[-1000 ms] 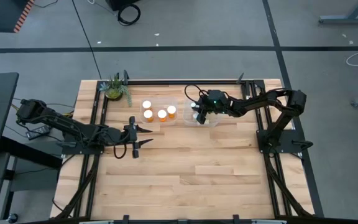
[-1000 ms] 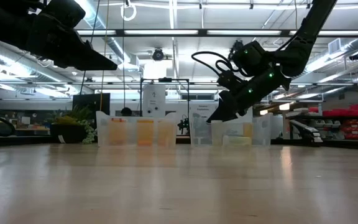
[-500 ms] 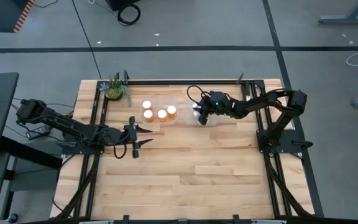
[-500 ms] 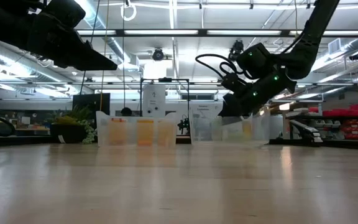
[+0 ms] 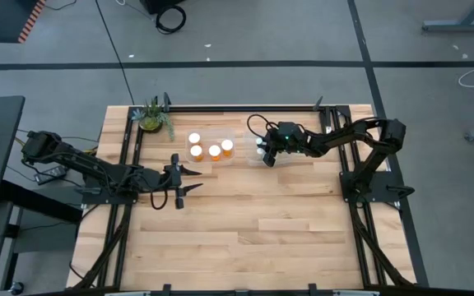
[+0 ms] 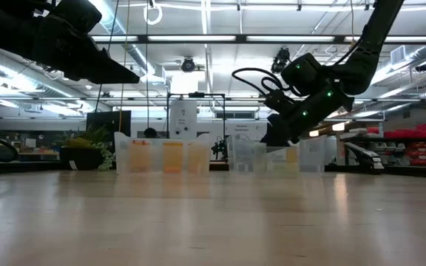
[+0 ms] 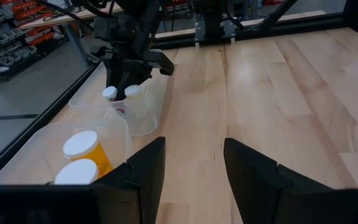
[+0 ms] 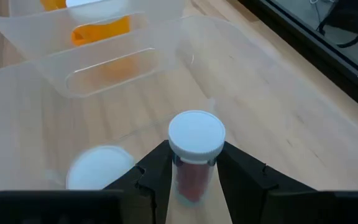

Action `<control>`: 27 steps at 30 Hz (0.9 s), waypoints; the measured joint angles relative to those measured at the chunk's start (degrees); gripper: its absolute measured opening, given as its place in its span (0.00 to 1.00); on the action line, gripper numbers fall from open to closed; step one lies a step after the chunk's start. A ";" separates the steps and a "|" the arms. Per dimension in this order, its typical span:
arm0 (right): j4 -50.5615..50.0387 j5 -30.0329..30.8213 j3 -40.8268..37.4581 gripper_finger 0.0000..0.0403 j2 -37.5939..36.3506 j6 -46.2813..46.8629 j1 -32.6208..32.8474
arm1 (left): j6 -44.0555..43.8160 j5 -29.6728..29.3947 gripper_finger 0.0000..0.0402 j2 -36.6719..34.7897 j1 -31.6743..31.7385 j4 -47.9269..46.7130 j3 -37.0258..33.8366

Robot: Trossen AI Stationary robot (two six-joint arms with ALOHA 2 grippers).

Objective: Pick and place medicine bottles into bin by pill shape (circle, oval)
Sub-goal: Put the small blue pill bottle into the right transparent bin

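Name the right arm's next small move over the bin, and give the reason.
Probably open the right hand and let go. It is shut on a white-capped bottle already inside the clear bin, next to another white cap. The left hand waits over bare table.

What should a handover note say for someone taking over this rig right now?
Right tool: shut on a small white-capped bottle, held over the right clear bin; another white cap sits in that bin.
Left tool: open, empty, hanging above bare table near the left bin.
Done: four orange bottles stand in the left bin.
Left: release the held bottle. No loose bottles show on the table, so sorting looks nearly finished.
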 joint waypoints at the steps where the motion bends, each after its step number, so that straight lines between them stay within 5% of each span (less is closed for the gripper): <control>1: -0.02 0.00 0.00 0.32 0.00 0.00 0.00 | 0.00 0.02 0.43 0.00 0.01 0.01 0.00; 27: -1.33 3.93 0.07 0.33 -0.04 1.09 2.71 | -0.37 0.02 0.43 0.01 0.00 -0.01 0.00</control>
